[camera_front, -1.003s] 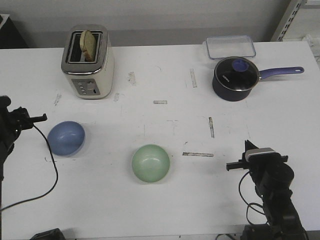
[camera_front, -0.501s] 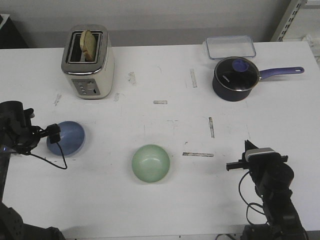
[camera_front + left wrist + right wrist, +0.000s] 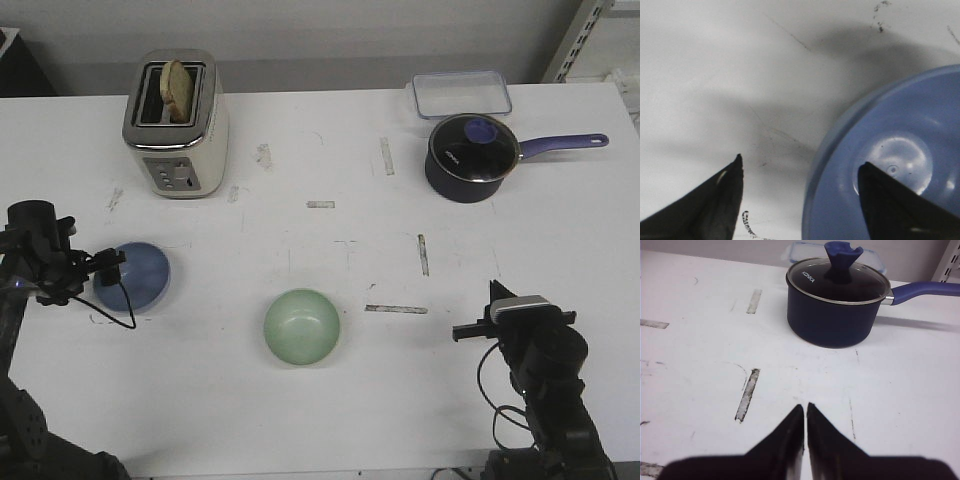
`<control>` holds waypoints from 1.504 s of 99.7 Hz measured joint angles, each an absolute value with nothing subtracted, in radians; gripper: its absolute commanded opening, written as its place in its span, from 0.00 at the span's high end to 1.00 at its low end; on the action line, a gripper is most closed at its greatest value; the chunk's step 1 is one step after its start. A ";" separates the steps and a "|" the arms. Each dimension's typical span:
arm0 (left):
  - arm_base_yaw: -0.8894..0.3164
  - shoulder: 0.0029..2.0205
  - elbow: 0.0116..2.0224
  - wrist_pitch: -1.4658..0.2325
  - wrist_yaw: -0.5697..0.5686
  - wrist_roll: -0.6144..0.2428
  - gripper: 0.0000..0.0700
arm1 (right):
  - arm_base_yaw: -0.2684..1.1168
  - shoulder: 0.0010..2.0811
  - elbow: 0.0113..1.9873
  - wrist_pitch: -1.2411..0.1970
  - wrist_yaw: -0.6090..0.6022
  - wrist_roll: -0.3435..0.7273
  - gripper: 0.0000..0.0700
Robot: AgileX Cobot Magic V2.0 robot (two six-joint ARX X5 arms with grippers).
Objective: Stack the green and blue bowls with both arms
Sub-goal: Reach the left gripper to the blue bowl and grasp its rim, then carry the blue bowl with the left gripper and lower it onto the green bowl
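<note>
The light blue bowl (image 3: 138, 276) sits upright at the left of the table. The pale green bowl (image 3: 301, 326) sits upright near the middle front, apart from it. My left gripper (image 3: 105, 272) is open at the blue bowl's left rim. In the left wrist view the left gripper (image 3: 801, 165) straddles that rim, one fingertip (image 3: 735, 170) over the table and the other over the inside of the blue bowl (image 3: 910, 120). My right gripper (image 3: 497, 300) is shut and empty at the front right, far from both bowls, and in the right wrist view the right gripper (image 3: 805, 405) points across bare table.
A cream toaster (image 3: 175, 130) with a bread slice stands at the back left. A dark navy saucepan (image 3: 470, 155) with a purple handle and a clear container (image 3: 460, 95) are at the back right; the saucepan (image 3: 832, 315) lies ahead of my right gripper. Tape marks dot the table.
My left arm has swung in from the left edge to the blue bowl and now sits over its rim. The right arm and both bowls have not moved.
</note>
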State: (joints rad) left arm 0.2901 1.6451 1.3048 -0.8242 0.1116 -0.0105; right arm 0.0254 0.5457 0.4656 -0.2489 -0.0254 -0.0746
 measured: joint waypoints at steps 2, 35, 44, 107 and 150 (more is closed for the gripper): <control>0.290 1.648 1.305 -0.825 0.112 -0.010 0.68 | 0.025 0.546 0.466 -0.249 -0.025 -0.075 1.00; 0.290 1.671 1.305 -0.805 0.116 -0.063 1.00 | 0.025 0.546 0.466 -0.249 -0.025 -0.075 1.00; 0.289 1.671 1.308 -0.800 0.117 -0.067 1.00 | 0.025 0.546 0.466 -0.249 -0.025 -0.075 1.00; -0.074 1.444 1.568 -0.905 0.292 -0.096 1.00 | 0.025 0.546 0.466 -0.249 -0.025 -0.075 1.00; -0.570 1.547 1.568 -0.970 0.286 -0.052 1.00 | 0.025 0.546 0.466 -0.249 -0.026 -0.069 1.00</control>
State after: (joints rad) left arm -0.5697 1.5467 1.5677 -0.9695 0.2859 -0.0517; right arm 0.0254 0.5457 0.4656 -0.2485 -0.0257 -0.0692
